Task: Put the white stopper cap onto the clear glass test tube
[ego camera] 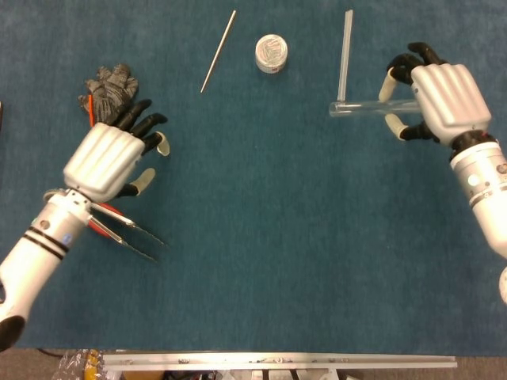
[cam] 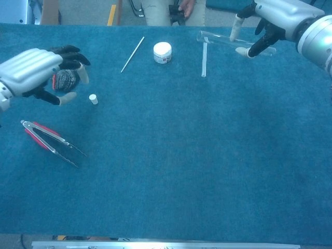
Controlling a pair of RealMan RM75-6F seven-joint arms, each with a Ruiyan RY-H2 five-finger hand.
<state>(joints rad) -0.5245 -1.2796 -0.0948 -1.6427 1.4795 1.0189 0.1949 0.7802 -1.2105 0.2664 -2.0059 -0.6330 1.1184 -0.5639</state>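
Observation:
The clear glass test tube lies level above the table, and my right hand grips it near its middle, at the far right. The small white stopper cap stands on the blue mat at the left. My left hand hovers with fingers spread and holds nothing. In the chest view it is just left of the cap and apart from it. In the head view its fingertips cover the spot where the cap stands.
A grey work glove lies behind my left hand, and red-handled tongs lie in front of it. At the back are a thin rod, a white jar and a clear glass rod.

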